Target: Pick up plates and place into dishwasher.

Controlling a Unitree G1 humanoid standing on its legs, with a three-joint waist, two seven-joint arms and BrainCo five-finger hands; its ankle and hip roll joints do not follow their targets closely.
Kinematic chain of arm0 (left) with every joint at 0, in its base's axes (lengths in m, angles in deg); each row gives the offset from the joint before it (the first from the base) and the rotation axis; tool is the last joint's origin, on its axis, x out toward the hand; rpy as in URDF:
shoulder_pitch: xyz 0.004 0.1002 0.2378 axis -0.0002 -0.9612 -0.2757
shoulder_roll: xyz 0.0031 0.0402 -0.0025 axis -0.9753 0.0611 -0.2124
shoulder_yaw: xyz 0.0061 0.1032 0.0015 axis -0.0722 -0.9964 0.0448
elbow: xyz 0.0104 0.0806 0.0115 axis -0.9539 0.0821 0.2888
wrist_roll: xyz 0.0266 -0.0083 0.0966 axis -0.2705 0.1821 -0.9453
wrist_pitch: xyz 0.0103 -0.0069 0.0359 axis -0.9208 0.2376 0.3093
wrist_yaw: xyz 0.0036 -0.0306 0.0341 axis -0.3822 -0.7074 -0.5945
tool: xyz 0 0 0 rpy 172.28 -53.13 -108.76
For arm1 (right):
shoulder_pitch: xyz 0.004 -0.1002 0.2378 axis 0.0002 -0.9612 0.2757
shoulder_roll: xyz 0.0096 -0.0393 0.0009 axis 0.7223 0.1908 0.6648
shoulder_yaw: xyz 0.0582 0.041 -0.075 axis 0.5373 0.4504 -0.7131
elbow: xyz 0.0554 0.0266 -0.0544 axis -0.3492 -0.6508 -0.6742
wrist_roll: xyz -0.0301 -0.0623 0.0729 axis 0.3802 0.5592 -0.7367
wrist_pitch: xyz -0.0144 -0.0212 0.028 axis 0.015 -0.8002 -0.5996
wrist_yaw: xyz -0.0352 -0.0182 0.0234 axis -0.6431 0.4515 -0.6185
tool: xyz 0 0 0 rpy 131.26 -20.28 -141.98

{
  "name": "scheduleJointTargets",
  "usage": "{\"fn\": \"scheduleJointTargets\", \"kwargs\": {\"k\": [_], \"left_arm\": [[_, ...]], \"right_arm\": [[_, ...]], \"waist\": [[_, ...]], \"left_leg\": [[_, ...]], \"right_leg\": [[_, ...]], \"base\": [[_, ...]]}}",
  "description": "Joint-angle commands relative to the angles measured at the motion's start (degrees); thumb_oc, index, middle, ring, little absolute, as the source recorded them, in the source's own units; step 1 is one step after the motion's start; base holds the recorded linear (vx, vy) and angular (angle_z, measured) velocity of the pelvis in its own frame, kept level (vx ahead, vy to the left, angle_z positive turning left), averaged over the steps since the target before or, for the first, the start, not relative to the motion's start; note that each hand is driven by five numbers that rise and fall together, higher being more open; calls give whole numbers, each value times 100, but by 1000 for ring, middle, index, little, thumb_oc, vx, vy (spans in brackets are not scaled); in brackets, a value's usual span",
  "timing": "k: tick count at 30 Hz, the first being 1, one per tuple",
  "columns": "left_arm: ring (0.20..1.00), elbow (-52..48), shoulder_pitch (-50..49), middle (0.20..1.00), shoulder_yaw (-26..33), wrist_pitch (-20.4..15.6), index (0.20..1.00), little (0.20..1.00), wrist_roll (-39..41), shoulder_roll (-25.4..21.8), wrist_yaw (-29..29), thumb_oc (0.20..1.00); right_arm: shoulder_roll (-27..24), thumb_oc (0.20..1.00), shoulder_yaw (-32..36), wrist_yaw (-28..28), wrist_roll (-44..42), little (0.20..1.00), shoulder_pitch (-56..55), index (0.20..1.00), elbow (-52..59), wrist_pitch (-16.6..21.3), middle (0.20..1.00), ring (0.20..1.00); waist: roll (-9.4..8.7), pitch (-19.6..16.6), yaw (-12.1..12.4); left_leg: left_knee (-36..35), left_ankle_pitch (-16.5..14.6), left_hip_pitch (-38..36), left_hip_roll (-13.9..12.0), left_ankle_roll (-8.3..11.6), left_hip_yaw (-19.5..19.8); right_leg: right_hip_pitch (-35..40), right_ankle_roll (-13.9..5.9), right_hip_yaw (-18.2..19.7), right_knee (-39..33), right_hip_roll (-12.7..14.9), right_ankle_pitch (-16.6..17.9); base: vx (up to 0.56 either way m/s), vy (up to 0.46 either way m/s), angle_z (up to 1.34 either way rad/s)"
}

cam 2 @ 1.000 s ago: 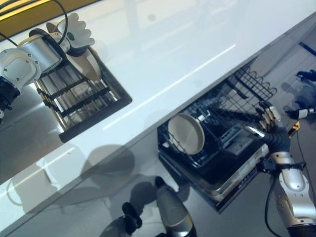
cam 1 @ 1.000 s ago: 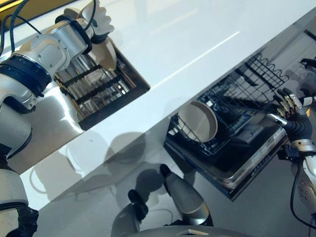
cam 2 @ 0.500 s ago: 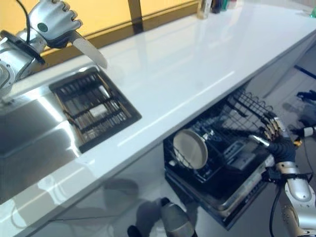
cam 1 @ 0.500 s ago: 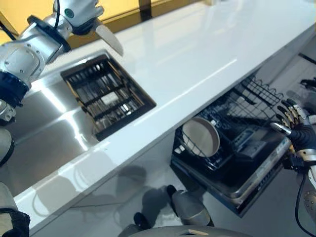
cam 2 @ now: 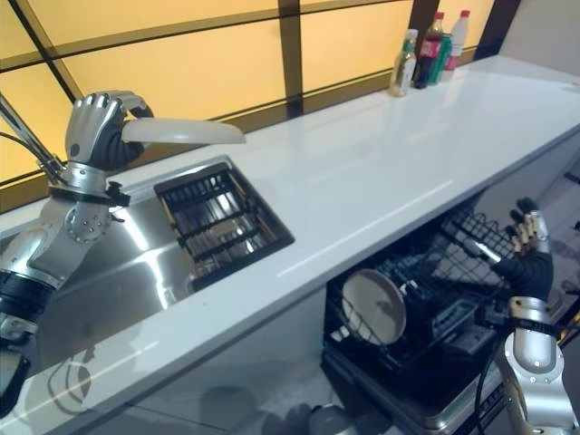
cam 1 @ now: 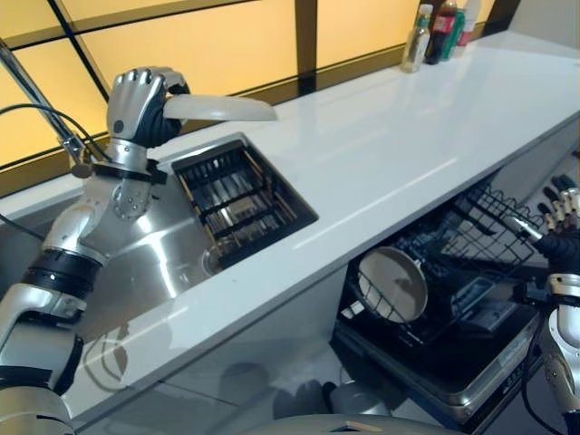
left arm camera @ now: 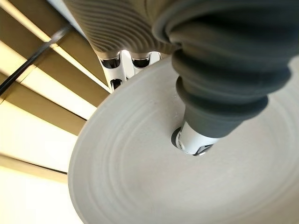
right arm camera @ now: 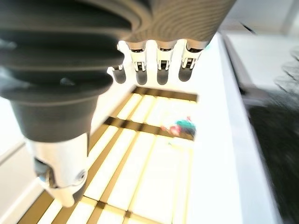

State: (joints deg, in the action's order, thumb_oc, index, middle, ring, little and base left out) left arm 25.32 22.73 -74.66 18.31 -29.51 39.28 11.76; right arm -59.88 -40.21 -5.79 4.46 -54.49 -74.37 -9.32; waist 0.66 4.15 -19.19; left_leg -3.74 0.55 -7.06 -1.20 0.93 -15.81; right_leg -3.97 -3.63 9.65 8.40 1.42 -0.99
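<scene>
left robot hand grips a plate tilted, sink rack below it (right robot hand loosely spread).

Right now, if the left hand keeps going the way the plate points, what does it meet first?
Likely nothing soon: the left hand holds the plate tilted, above the white counter; depth is unclear.

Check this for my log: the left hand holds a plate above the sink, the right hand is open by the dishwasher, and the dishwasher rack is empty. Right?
Not quite. The dishwasher rack already holds a plate standing on edge, as the left eye view shows. The rest stands: the left hand holds a plate above the sink, and the right hand is open by the dishwasher.
</scene>
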Motion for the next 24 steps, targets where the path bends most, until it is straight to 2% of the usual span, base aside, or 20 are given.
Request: {"fn": "scheduleJointTargets", "kwargs": {"k": [1, 4, 6, 11, 15, 20, 24], "left_arm": [[200, -661, -131, 200, 720, -206, 200, 200, 1029, 305, -292, 200], [200, -1133, -474, 200, 952, -247, 200, 200, 1559, 738, -678, 200], [200, -1396, -739, 200, 1016, -422, 200, 200, 2007, 1136, -996, 200], [200, -2019, -1201, 200, 938, -342, 200, 200, 2741, 1809, -1810, 200], [200, -2190, -1314, 200, 766, -277, 200, 200, 3029, 2073, -2261, 200], [200, -2209, -1185, 200, 515, -255, 200, 200, 3389, 2241, -2591, 200], [200, -2156, -1127, 200, 370, -133, 200, 200, 3516, 2364, -2732, 200]], "right_arm": [[17, 1000, 377, -518, 709, 1000, 536, 1000, 587, 413, 1000, 1000], [38, 1000, 375, -628, 1039, 1000, 691, 1000, 746, 428, 1000, 1000], [79, 1000, 275, -557, 1060, 1000, 876, 1000, 808, 478, 1000, 1000], [57, 1000, -143, 152, 1450, 1000, 1259, 1000, 1020, 377, 1000, 1000], [-189, 1000, -486, 768, 1539, 1000, 1595, 1000, 1064, 199, 1000, 1000], [-350, 1000, -868, 1221, 1612, 1000, 1967, 1000, 977, 59, 1000, 1000], [-253, 1000, -1119, 1503, 1344, 1000, 2205, 1000, 949, -63, 1000, 1000]], "waist": [[-52, -297, 102], [-19, -345, 202], [-18, -383, 306], [-28, -436, 524], [-72, -478, 632], [-95, -516, 682], [-79, -520, 703]], "left_leg": [[425, -669, 204, 131, -292, 98], [410, -670, 195, 154, -290, 182], [428, -679, 205, 172, -285, 254], [512, -699, 277, 207, -276, 385], [538, -701, 331, 219, -267, 416], [522, -701, 360, 232, -273, 429], [529, -707, 362, 229, -268, 431]], "right_leg": [[-143, -555, -57, -108, 10, 255], [-120, -554, -97, -135, 2, 264], [-98, -550, -141, -147, 5, 268], [-88, -540, -214, -187, 34, 277], [-99, -537, -272, -237, 68, 279], [-120, -548, -302, -287, 95, 282], [-125, -547, -302, -308, 101, 282]], "base": [[-99, 51, -2], [-80, 36, 2], [-77, 23, 7], [-57, 6, 6], [-52, -7, 9], [-33, -11, 4], [-12, -6, 6]]}}
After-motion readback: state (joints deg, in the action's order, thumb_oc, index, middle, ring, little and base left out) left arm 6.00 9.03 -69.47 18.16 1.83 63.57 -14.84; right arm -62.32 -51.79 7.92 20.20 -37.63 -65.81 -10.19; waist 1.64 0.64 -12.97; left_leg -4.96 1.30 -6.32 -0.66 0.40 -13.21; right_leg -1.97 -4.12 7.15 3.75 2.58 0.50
